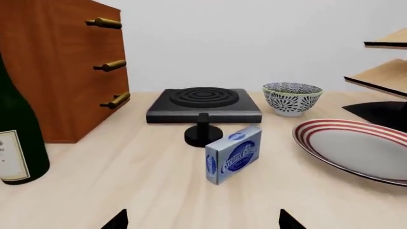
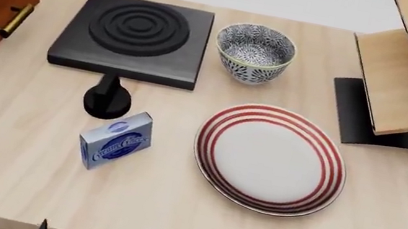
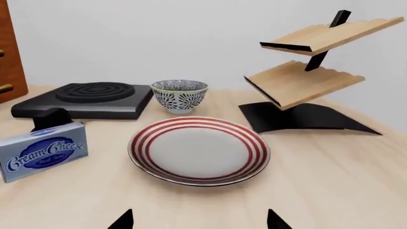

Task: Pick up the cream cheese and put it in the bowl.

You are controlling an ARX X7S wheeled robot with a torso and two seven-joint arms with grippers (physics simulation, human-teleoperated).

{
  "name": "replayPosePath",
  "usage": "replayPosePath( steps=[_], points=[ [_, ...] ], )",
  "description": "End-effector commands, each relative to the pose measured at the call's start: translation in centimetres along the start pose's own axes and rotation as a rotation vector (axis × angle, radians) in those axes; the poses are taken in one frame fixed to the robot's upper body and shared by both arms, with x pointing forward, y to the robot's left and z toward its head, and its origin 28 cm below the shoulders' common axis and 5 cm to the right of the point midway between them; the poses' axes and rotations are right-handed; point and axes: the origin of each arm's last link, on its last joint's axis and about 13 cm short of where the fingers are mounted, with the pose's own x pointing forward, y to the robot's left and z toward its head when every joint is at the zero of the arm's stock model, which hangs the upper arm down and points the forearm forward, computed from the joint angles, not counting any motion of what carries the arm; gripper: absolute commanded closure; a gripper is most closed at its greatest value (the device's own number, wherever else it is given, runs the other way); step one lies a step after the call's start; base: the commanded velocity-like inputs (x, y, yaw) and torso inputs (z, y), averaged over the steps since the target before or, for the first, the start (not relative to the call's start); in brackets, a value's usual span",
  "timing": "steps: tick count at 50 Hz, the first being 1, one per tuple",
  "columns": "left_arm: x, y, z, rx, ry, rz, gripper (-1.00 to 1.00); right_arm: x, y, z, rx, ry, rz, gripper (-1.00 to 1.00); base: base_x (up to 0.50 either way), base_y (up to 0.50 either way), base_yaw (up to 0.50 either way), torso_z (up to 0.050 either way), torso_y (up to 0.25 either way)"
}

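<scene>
Left wrist view: your left gripper [image 1: 202, 220] shows only two dark fingertips spread wide apart with nothing between them; the cream cheese [image 1: 233, 154] stands on edge on the tabletop [image 1: 127, 176] ahead of it, just in front of a black knob [image 1: 203, 132] and the black burner block [image 1: 204, 105], with the bowl [image 1: 292, 98] beyond, a green bottle [image 1: 19, 138] and a wooden cabinet [image 1: 60, 67] to one side. Head view: the cream cheese [image 2: 116, 140] sits toward the near left part of the tabletop, beside the red-striped plate [image 2: 270, 159] and apart from it; the bowl [image 2: 254, 53] stands near the far edge, right of the burner block, empty. Both pairs of fingertips barely clear the near edge. Right wrist view: your right gripper [image 3: 198, 220] is likewise spread and empty, facing the plate [image 3: 199, 150]; the wooden shelf rack [image 3: 311, 71] stands near the right edge.
</scene>
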Motion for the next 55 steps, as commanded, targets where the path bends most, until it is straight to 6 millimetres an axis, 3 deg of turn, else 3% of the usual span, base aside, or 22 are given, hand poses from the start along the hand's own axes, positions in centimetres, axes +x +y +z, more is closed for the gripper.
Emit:
replayPosePath(
  steps=[1, 6, 17, 18, 20, 55],
  points=[
    [0.1, 0.0, 0.1, 0.003, 0.002, 0.001, -1.0, 0.1, 0.0, -0.1, -0.005, 0.001, 0.0, -1.0, 0.16, -0.09, 0.0, 0.0, 0.0],
    [0.1, 0.1, 1.3, 0.006, -0.003, 0.006, -1.0, 0.0, 0.0, 0.0, -0.009, -0.002, 0.002, -1.0, 0.17, -0.08, 0.0, 0.0, 0.0],
    [0.0, 0.1, 1.4, 0.008, -0.005, 0.006, -1.0, -0.1, 0.0, 0.1, -0.011, -0.005, 0.0, -1.0, 0.17, -0.07, 0.0, 0.0, 0.0],
    [-0.1, 0.1, 0.5, 0.009, -0.004, 0.005, -1.0, 0.0, 0.0, 0.0, -0.011, -0.004, 0.0, -1.0, 0.16, -0.06, 0.0, 0.0, 0.0],
    [0.0, 0.1, 1.2, 0.011, -0.001, 0.004, -1.0, 0.0, 0.0, 0.0, -0.007, 0.0, 0.003, -1.0, 0.17, -0.07, 0.0, 0.0, 0.0],
    [-0.1, 0.0, 1.7, 0.014, -0.007, 0.004, -1.0, 0.0, 0.2, 0.4, -0.04, -0.01, -0.002, -1.0, 0.17, -0.04, 0.0, 0.0, 0.0]
  ],
)
